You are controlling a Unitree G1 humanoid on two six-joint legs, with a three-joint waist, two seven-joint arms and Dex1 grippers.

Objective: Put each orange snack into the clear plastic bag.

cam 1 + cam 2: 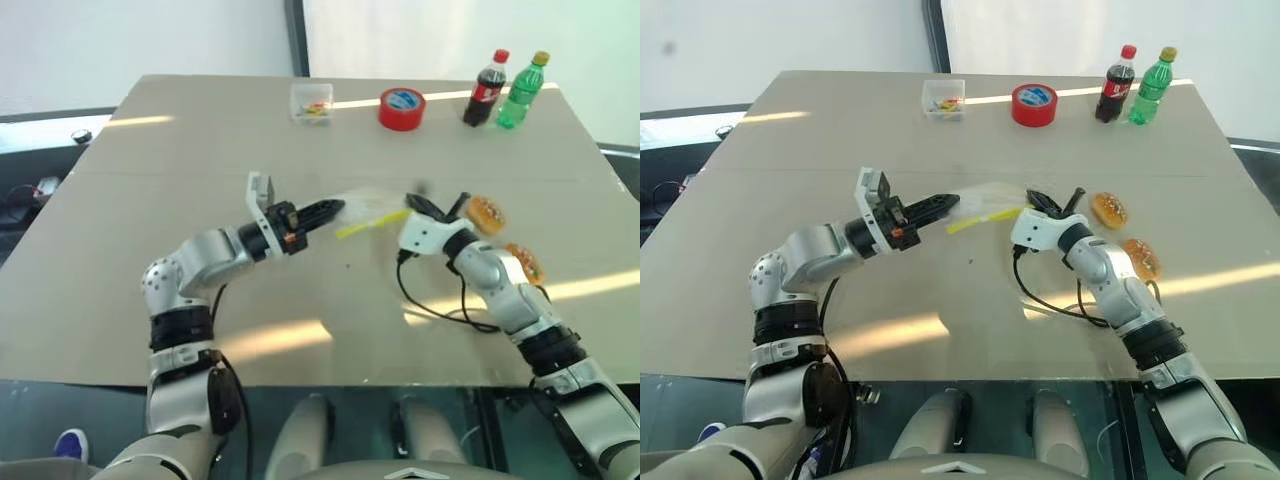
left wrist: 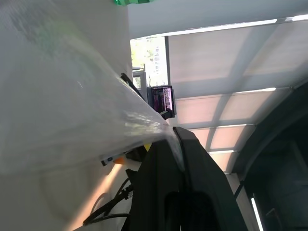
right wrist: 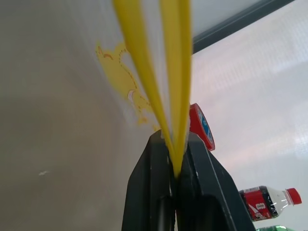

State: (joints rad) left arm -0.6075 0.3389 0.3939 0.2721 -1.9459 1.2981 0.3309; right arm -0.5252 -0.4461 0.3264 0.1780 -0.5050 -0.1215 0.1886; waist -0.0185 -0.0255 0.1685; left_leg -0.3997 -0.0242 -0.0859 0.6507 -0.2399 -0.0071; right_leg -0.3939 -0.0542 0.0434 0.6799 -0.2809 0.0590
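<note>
The clear plastic bag (image 1: 368, 207) hangs above the table's middle, stretched between my two grippers, its yellow strip (image 1: 980, 218) slanting down to the left. My left gripper (image 1: 335, 209) is shut on the bag's left edge, and the film spreads from its tips (image 2: 175, 139). My right gripper (image 1: 420, 205) is shut on the yellow strip (image 3: 144, 72), pinched at the fingertips (image 3: 174, 161). Two orange snacks lie on the table to the right of my right arm, one (image 1: 487, 213) beside the wrist and the other (image 1: 524, 262) nearer the forearm.
At the table's far side stand a small clear box (image 1: 311, 102), a red tape roll (image 1: 401, 108), a cola bottle (image 1: 486, 88) and a green bottle (image 1: 522, 92). A black cable (image 1: 440, 312) loops on the table under my right arm.
</note>
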